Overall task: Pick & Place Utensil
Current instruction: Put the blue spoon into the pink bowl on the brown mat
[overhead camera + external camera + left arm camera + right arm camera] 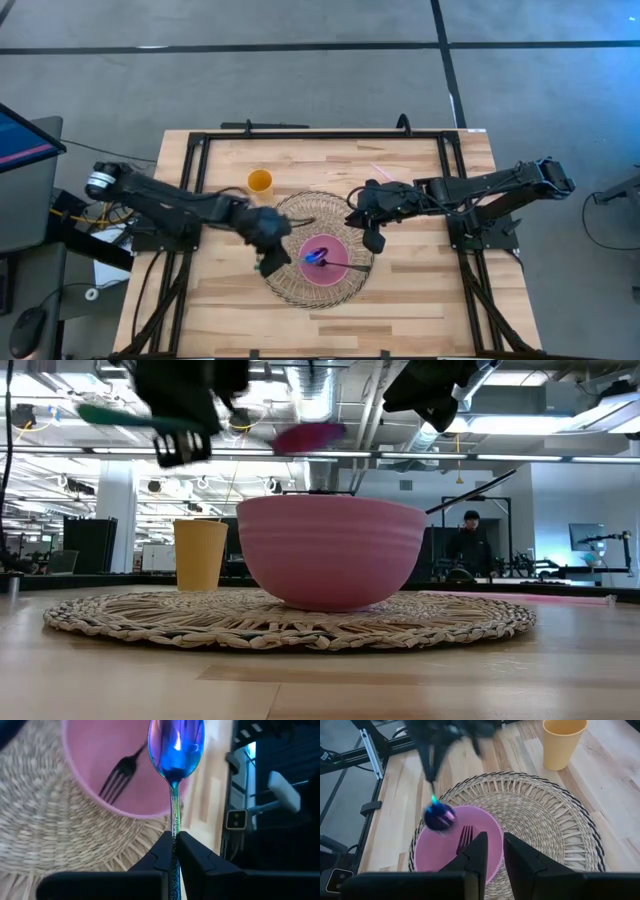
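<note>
A pink bowl (335, 272) stands on a round woven mat (300, 215). A dark fork (117, 776) lies in it, tines on the bowl's floor and handle (478, 488) leaning out over the rim. My left gripper (280, 250) is shut on an iridescent blue spoon (176, 745), which it holds above the bowl. In the low view this gripper (183, 430) is well above the rim. My right gripper (495, 852) hovers over the mat's right part, a little open and holding nothing. A yellow cup (260, 181) stands at the mat's far left. My left gripper pinches the spoon's handle (173, 837) between its two fingers, about midway along it. The fingers lie along the handle and come from the table's left. The spoon is lifted clear and lies about level, its bowl end (313, 257) out over the pink bowl.
A black frame (320, 133) runs along the table's far edge and down both sides. Bare wood lies near and right of the mat. Pink straws or sticks (385, 175) lie on the table behind my right arm. A person (470, 545) stands far off in the room.
</note>
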{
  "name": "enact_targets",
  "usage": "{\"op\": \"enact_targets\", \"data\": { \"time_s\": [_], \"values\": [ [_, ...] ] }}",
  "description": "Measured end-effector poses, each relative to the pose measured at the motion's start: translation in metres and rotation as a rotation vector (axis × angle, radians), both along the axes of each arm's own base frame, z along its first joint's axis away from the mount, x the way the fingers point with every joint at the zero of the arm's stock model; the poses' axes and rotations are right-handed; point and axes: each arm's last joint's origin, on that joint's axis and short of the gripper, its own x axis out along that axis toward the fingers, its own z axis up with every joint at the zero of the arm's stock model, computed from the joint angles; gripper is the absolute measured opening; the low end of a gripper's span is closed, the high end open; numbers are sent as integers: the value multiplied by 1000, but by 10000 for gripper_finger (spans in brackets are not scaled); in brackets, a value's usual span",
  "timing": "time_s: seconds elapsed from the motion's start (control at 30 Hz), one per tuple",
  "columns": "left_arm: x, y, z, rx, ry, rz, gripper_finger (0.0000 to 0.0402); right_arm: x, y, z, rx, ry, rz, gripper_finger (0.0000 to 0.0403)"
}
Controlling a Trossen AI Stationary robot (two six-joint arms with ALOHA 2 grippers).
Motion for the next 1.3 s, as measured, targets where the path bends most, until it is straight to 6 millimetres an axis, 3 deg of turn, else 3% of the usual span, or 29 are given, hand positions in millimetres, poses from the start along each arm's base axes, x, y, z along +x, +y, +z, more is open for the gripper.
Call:
{"op": "enact_targets", "data": {
  "time_s": [0.2, 0.4, 0.63, 1.03, 1.3],
  "values": [
    [39, 19, -25, -208, 198, 13, 25, 4, 1, -6, -3, 23, 0, 55],
    [66, 29, -21, -348, 266, 99, 28, 15, 2, -22, -10, 82, 0, 55],
    [73, 35, -28, -483, 392, 229, 27, 25, 3, -40, -18, 141, 0, 55],
    [78, 33, -42, -454, 424, 216, 30, 34, 15, -60, 29, 211, 92, 55],
    [78, 33, -42, -452, 422, 215, 64, 44, 31, -64, 14, 142, 162, 55]
  ]
}}
